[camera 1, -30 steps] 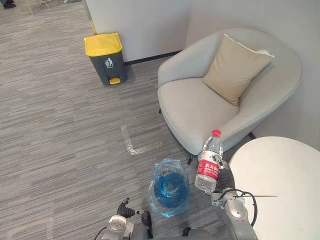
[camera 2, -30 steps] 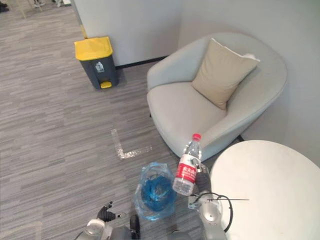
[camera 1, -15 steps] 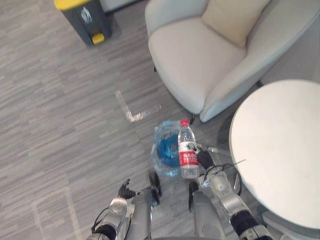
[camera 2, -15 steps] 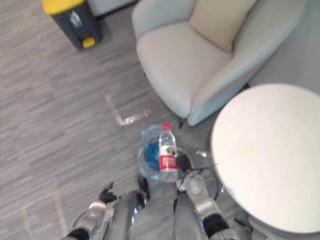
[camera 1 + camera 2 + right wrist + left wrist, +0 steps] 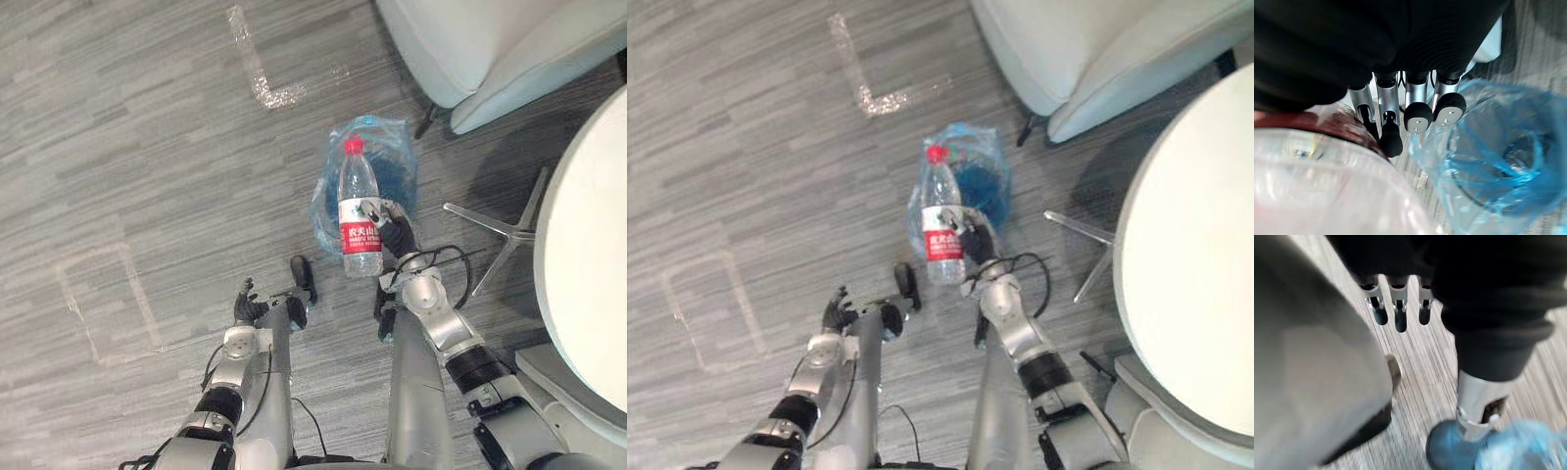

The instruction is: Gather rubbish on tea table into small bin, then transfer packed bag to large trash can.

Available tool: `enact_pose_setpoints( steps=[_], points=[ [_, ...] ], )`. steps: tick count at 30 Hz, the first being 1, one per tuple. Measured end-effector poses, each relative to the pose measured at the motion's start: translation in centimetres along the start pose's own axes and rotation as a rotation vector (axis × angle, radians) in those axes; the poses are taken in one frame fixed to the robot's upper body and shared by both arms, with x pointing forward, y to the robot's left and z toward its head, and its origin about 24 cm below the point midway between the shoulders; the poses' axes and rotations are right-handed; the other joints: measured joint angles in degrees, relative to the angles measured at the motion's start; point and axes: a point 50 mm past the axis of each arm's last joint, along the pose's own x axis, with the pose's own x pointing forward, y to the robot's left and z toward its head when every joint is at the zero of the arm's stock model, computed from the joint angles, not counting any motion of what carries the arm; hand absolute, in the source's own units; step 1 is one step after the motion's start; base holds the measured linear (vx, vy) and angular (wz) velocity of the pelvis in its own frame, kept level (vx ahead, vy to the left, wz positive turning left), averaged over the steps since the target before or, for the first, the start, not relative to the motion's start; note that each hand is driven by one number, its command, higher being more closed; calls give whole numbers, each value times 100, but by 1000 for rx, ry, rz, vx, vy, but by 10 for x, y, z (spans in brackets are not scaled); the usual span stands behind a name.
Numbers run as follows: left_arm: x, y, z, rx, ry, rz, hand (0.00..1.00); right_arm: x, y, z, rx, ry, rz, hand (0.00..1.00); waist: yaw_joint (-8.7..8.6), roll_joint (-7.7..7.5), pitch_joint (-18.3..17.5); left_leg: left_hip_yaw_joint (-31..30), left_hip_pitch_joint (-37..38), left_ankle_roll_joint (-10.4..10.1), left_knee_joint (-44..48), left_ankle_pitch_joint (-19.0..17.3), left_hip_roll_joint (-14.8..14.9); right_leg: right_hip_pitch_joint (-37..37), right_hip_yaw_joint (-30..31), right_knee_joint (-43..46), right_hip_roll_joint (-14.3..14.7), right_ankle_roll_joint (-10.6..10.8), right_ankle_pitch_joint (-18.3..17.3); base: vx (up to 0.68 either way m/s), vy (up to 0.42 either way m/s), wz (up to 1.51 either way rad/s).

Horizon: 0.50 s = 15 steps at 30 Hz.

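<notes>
The right hand (image 5: 395,235) is wrapped round a clear water bottle (image 5: 360,211) with a red cap and red label, holding it tipped well over by its lower half. In the right wrist view its fingers (image 5: 1418,115) curl against the bottle's side, with the blue bag (image 5: 1498,161) open just past them. The small bin (image 5: 394,162), lined with that bag, stands on the floor (image 5: 147,147) near the chair (image 5: 470,39) and left of the bench (image 5: 588,245). The bottle hangs just near and left of the bin's mouth, not yet inside it.

The left hand (image 5: 245,305) hangs low at the left with loose fingers and nothing in it.

By my reading, the task is in its first half. The part of the bench top in view is bare, so this bottle may be the last piece to gather. The bottle has yet to be moved over the mouth and let go. After that, the bag must be closed, lifted out and carried to the large can.
</notes>
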Motion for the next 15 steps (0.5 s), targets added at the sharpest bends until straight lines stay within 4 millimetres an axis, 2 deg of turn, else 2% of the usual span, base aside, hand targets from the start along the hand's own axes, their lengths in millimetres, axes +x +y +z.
enact_pose_setpoints(
  steps=[3, 7, 11, 15],
  points=[
    [8, 2, 19, -9, -53, 7, 0, 14, -8, 7, -24, -25, -26, 100, 19, -42, 48, -52, -404, 100, 206, 21, 5, -384, -10, 294, -30, 25, -96, 20, 9, 11],
    [16, -1, 41, -28, -119, 4, 0, 24, -20, 3, -66, -5, -51, 100, 85, -70, 167, -154, -731, 166, 407, 48, -8, -691, -66, 557, -84, 15, -229, 15, -12, 12],
    [18, 2, 49, -43, -142, 12, 0, 31, -25, -1, -75, 23, -76, 100, 87, -74, 172, -184, -940, 153, 442, 33, 3, -910, -96, 637, -91, -18, -267, 1, -12, 3],
    [18, 5, 54, -63, -166, 30, 0, 38, -40, -9, -68, 79, -150, 100, 93, -74, 172, -182, -1098, 134, 446, 23, 7, -1086, -94, 674, -92, -23, -270, 0, 0, 0]
  ],
)
